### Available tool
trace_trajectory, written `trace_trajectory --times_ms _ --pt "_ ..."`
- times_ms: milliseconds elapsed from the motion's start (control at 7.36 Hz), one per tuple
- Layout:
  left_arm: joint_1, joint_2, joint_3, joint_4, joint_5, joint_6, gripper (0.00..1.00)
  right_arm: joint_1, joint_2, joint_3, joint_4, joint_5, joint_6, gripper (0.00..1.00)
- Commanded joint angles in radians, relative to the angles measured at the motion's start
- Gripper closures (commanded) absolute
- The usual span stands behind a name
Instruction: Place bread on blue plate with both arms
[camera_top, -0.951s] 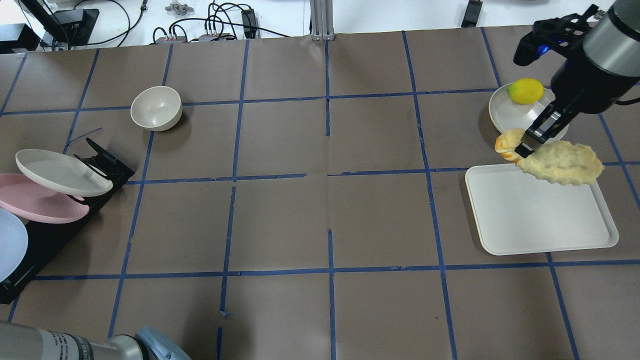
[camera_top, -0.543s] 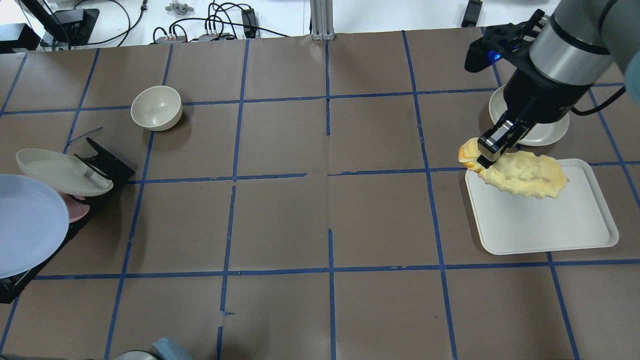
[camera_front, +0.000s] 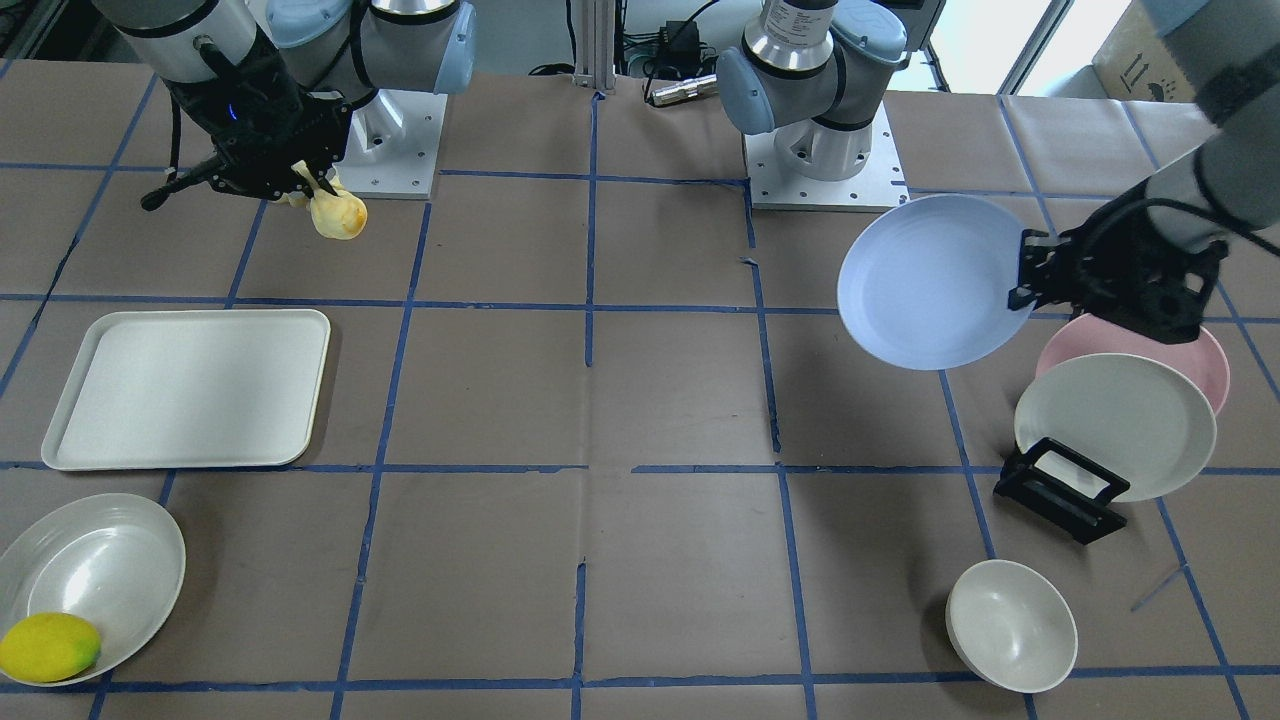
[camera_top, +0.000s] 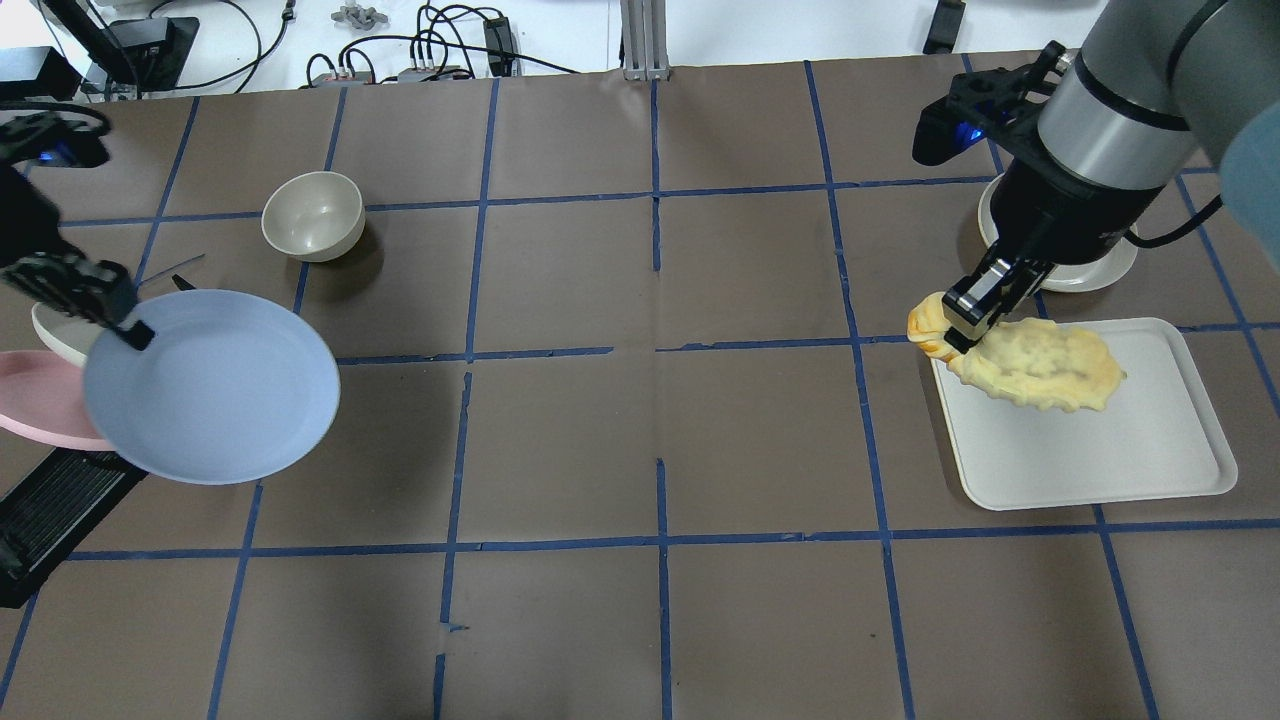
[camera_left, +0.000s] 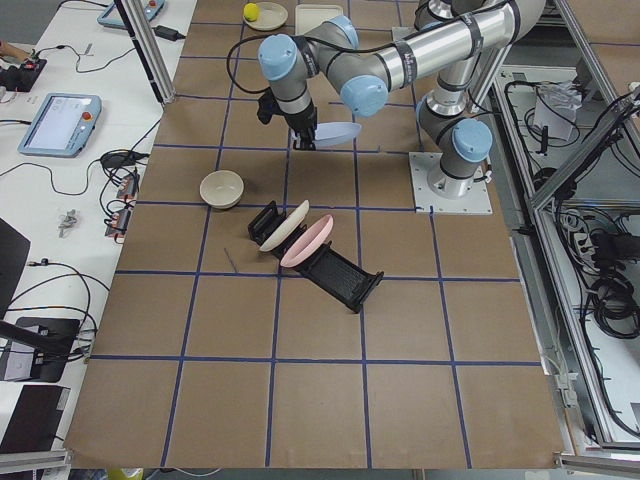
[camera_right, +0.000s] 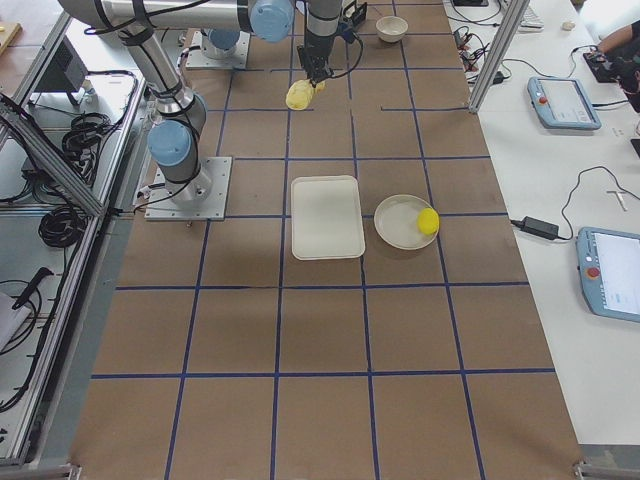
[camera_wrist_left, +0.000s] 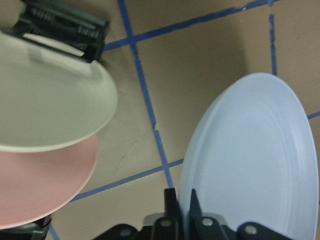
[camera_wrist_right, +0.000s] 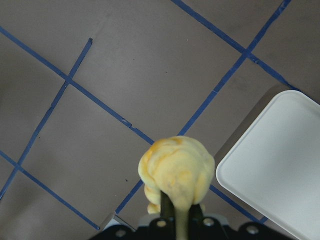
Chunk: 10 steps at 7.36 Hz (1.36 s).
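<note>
- We see left arm and right arm: grey metal tubes, light blue joint caps.
- Black wrist housings, blue light on right one.
- Square silver base plates, screw holes.

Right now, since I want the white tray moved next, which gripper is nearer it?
Right. The right gripper, holding the bread, hangs just off a corner of the tray; the left gripper is across the table, gripping the blue plate.

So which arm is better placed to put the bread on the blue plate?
Right, probably: the right gripper is shut on the bread, in the air, while the left gripper grips the blue plate by its rim, also off the table.
</note>
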Motion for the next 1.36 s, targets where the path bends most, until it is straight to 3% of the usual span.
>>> trace_trajectory --times_ms 0,407,679,951,1086,1222 --pt "-0.207 -0.034 -0.084 0.158 -0.085 -0.293 0.91 -0.012 0.001 0.011 -0.024 -0.003 -0.057 0.89" --pt "-0.437 -0.219 -0.096 0.431 -0.166 -0.593 0.88 -0.015 0.001 0.014 -0.024 -0.002 -0.057 0.89" --pt "-0.539 -0.276 -0.084 0.502 -0.169 -0.773 0.88 -0.018 0.002 0.021 -0.02 -0.002 -0.064 0.89" --pt "-0.559 -0.31 -0.105 0.55 -0.168 -0.801 0.83 -0.009 0.013 0.034 -0.077 0.007 -0.022 0.89" --pt "-0.561 -0.324 -0.09 0.592 -0.169 -0.809 0.63 0.014 0.075 0.022 -0.154 0.016 0.114 0.89" --pt "-0.559 -0.328 -0.096 0.641 -0.169 -0.809 0.01 0.076 0.128 0.005 -0.205 0.012 0.15 0.89"
